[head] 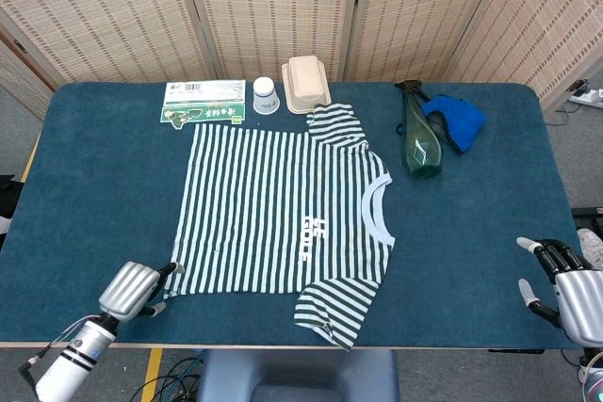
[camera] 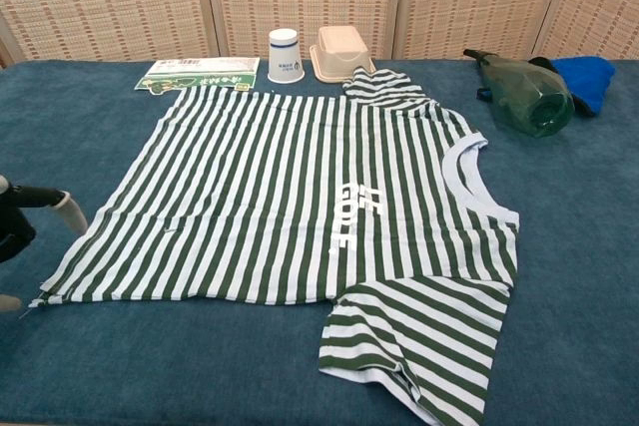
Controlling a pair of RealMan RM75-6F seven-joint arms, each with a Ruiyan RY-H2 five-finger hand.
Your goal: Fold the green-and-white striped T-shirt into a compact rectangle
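The striped T-shirt (head: 283, 204) lies spread flat at the centre of the blue surface (head: 104, 176), collar toward 3 o'clock and hem toward 9 o'clock, one sleeve bunched at 12 o'clock and the other at 6 o'clock. The left hand (head: 129, 289) sits just beside the hem corner at 7 o'clock, fingers apart and holding nothing. The right hand (head: 565, 289) waits well apart at 4 o'clock, fingers spread and empty. The step in hand appears to be taking up the near hem corner; a sound grasp would pinch the cloth edge alone, lift low, and carry it across evenly so the stripes stay aligned. In the chest view the left fingertips (camera: 70, 214) and the dark part of the hand behind them enter the frame; whether they touch the fabric cannot be determined. The right hand is cut off at the frame edge.
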